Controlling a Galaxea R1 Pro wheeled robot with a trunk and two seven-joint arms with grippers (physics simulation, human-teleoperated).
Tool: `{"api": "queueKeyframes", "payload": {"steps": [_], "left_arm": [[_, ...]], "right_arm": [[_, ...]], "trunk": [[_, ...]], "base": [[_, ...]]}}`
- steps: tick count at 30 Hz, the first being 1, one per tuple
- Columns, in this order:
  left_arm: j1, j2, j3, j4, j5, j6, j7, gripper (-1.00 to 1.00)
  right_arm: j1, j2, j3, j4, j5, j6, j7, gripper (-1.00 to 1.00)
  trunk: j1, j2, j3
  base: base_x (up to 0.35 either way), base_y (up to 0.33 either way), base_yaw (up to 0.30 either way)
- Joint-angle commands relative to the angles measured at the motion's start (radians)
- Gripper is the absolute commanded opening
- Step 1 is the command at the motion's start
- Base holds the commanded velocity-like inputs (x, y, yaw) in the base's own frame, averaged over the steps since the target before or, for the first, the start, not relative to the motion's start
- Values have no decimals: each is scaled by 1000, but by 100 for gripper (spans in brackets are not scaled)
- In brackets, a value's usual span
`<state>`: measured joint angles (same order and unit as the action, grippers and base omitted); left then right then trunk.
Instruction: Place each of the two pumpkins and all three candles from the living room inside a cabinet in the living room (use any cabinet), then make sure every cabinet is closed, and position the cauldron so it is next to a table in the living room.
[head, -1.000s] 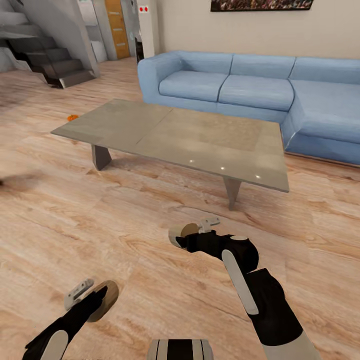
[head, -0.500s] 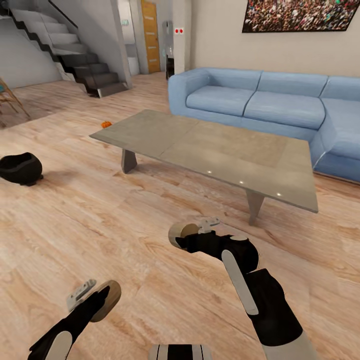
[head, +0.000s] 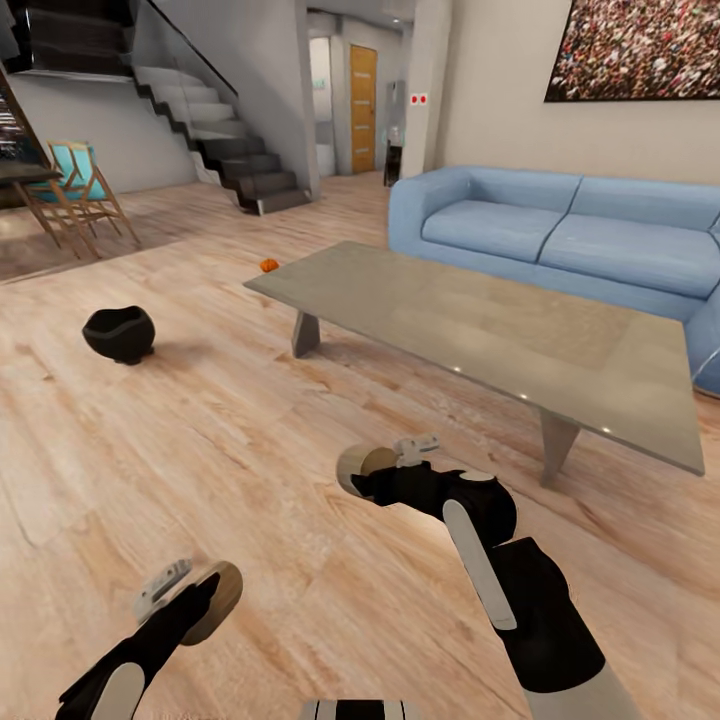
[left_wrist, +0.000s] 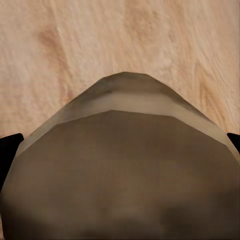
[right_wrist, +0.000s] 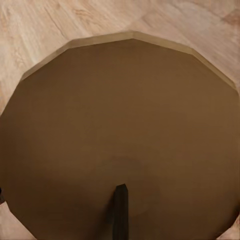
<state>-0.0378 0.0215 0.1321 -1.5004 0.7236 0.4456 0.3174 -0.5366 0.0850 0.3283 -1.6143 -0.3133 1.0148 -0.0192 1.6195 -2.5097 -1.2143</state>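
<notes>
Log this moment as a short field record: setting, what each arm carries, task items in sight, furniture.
setting: living room, wood floor
left gripper: shut on a tan candle
right gripper: shut on a second candle
cauldron: on the floor, apart from the table
pumpkin: on the floor beyond the table's far corner
coffee table: grey, low
sofa: blue, behind the table

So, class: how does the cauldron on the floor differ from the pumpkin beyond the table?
The cauldron is black and looks far bigger; the pumpkin is a small orange spot. The cauldron sits well clear of the table; the pumpkin lies just past its far corner. Both rest on the wooden floor.
</notes>
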Motion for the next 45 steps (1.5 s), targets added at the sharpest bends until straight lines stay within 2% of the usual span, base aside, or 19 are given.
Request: {"api": "queueKeyframes", "payload": {"steps": [1, 43, 45], "left_arm": [[-1, 0, 0, -1, 10, 3, 8, -100], [-1, 2, 2, 20, 6, 2, 17, -100], [-1, 2, 2, 21, 6, 2, 17, -100]], "right_arm": [[0, 0, 0, -1, -5, 4, -2, -100], [0, 2, 2, -1, -5, 1, -2, -100], [0, 2, 2, -1, -5, 1, -2, -100]], "trunk": [[-1, 0, 3], [-20, 10, 166], [-27, 24, 172]], "base": [[0, 0, 300], [0, 0, 300], [0, 0, 300]]}}
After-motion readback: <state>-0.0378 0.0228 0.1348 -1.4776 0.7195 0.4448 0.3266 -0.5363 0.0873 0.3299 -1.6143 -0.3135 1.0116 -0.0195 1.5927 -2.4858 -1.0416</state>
